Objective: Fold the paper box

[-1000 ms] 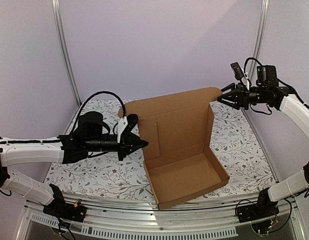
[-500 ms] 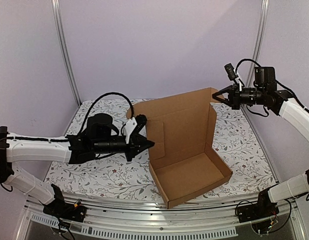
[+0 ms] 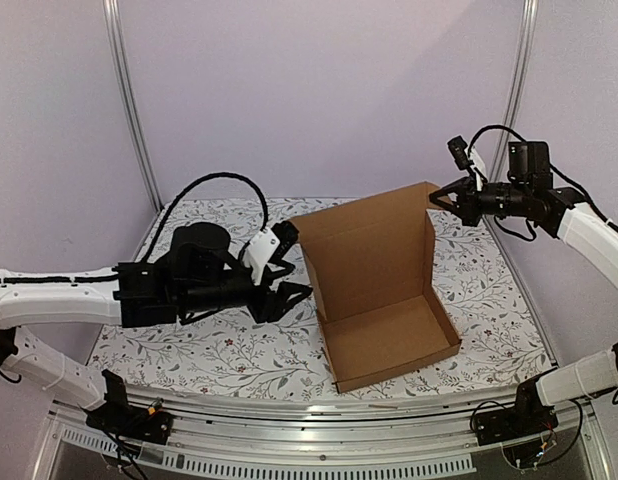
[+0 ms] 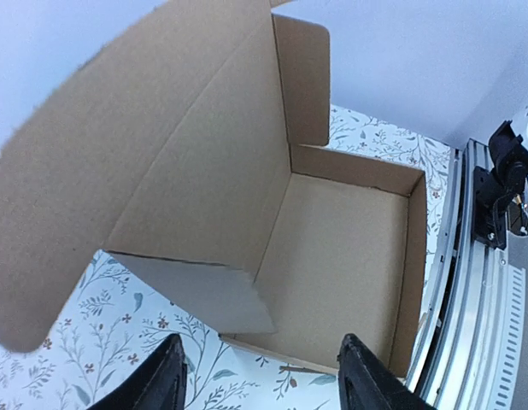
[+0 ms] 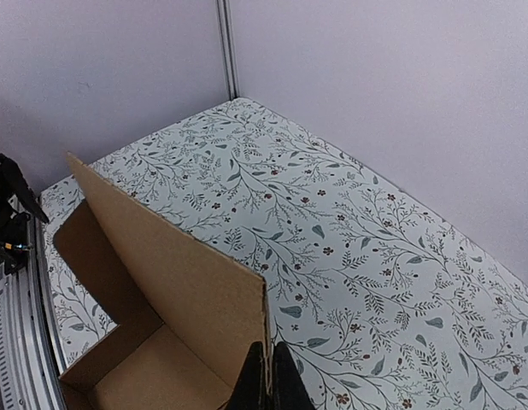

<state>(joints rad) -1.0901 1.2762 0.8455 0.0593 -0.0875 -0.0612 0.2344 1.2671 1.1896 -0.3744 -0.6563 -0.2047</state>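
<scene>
The paper box [image 3: 389,335] is a brown cardboard mailer standing in the middle of the table, its tray open and its lid [image 3: 364,255] upright. My right gripper [image 3: 436,195] is shut on the lid's top right corner, and in the right wrist view the right gripper [image 5: 266,380] pinches the lid's [image 5: 178,273] edge. My left gripper [image 3: 297,265] stands open just left of the box, holding nothing. Seen from the left wrist, the left gripper [image 4: 264,376] has its fingers [image 4: 166,380] spread apart before the tray [image 4: 349,248] and a side flap [image 4: 204,290].
The floral tablecloth [image 3: 229,350] covers the table. An aluminium rail [image 3: 289,420] runs along the near edge, with the arm bases at both ends. Upright frame posts [image 3: 129,100] stand at the back corners before lilac walls.
My right gripper shut on the lid's corner. The left gripper opened and let go of the box's left side. The box has shifted back a little.
</scene>
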